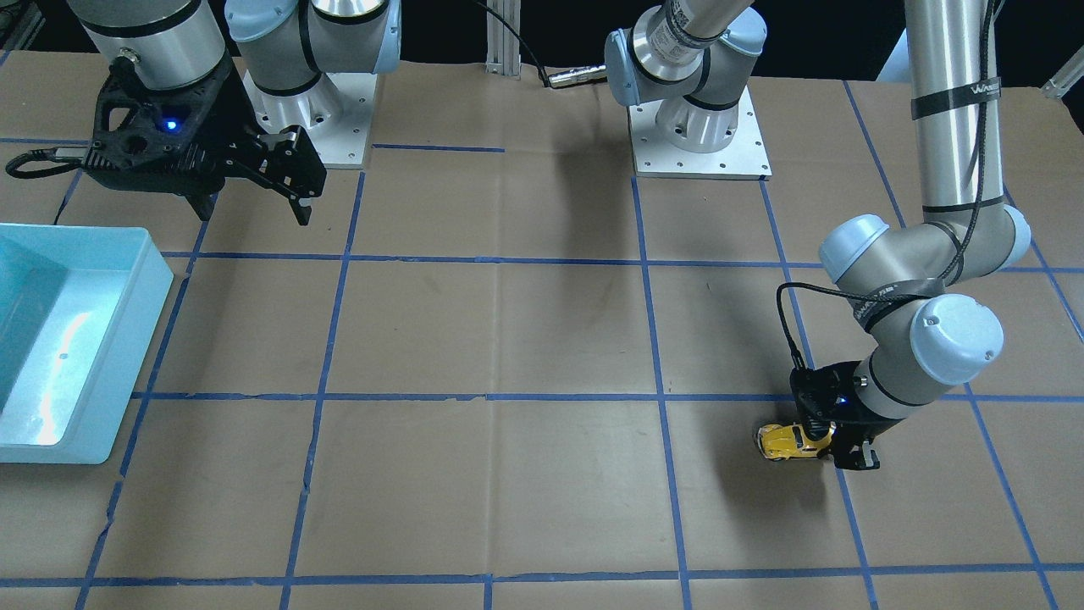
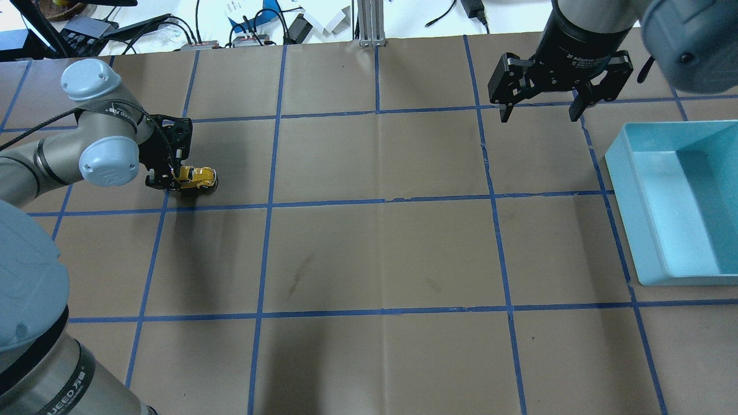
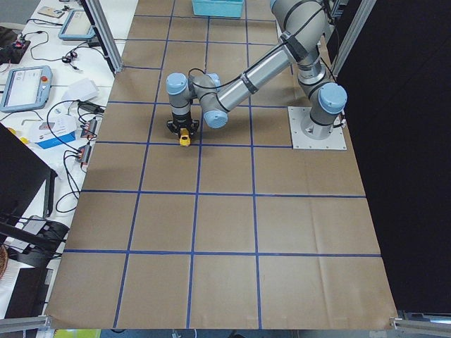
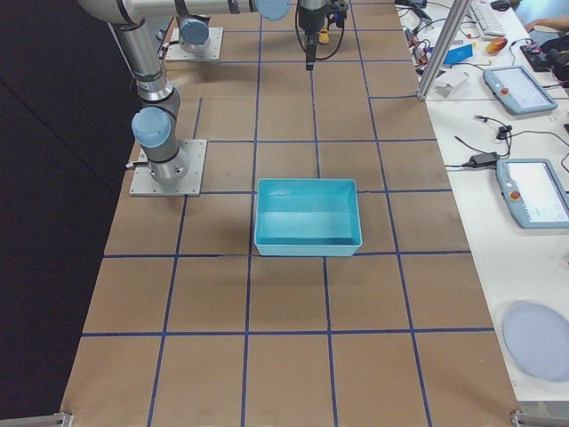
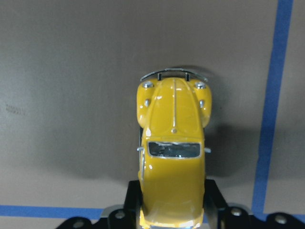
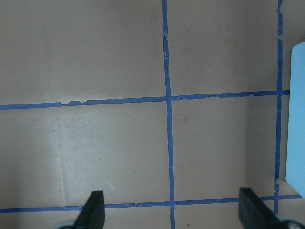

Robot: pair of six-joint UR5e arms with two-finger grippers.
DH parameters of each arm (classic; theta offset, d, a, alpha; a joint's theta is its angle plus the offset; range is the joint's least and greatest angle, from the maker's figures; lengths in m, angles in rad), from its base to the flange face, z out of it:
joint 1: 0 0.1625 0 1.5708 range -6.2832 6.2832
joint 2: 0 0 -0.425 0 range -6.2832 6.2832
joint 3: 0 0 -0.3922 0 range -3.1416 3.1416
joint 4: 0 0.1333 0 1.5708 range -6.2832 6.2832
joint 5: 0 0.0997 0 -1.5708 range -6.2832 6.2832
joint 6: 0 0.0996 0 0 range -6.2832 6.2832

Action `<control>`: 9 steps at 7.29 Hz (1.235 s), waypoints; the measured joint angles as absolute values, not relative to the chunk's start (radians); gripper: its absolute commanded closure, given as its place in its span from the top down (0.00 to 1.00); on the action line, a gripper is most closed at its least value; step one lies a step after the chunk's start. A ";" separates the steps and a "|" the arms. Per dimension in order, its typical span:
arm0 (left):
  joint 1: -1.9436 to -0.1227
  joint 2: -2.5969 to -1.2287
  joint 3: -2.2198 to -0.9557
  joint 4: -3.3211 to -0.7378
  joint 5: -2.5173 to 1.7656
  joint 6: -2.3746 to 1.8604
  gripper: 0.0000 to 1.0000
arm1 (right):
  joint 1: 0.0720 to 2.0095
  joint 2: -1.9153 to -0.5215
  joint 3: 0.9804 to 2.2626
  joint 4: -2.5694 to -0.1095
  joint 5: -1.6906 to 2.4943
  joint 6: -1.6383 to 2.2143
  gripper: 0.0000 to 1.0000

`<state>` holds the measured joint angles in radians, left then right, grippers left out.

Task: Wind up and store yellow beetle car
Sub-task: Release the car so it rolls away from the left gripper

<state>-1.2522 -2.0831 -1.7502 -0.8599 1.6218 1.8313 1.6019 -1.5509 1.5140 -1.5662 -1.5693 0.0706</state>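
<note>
Item: glossy yellow beetle toy car [image 2: 197,177] | rear clamped by left gripper [image 2: 173,181], wheels on brown worktop [image 2: 375,248], presumably for pull-back winding | right gripper [image 2: 539,112] stood wide, idle near light-blue bin [image 2: 634,219]

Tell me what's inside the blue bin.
The blue bin shows only its bare floor; the yellow beetle car is in the left claw. Its near wall hides a strip.

Both arms were silver tubes w/ pale blue-grey joint caps [image 1: 961,339], on square white base plates [image 1: 745,161] w/ screw holes; black cable [image 1: 788,322] & strap on the left arm [image 1: 948,127], black right gripper [image 2: 539,115] marked "2F Adaptive", blue LED [image 1: 172,126] per wrist.
</note>
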 measured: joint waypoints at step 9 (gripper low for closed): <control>-1.249 -1.907 -1.722 -0.995 1.633 1.761 1.00 | 1.602 -1.551 1.513 -1.565 -1.569 0.071 1.00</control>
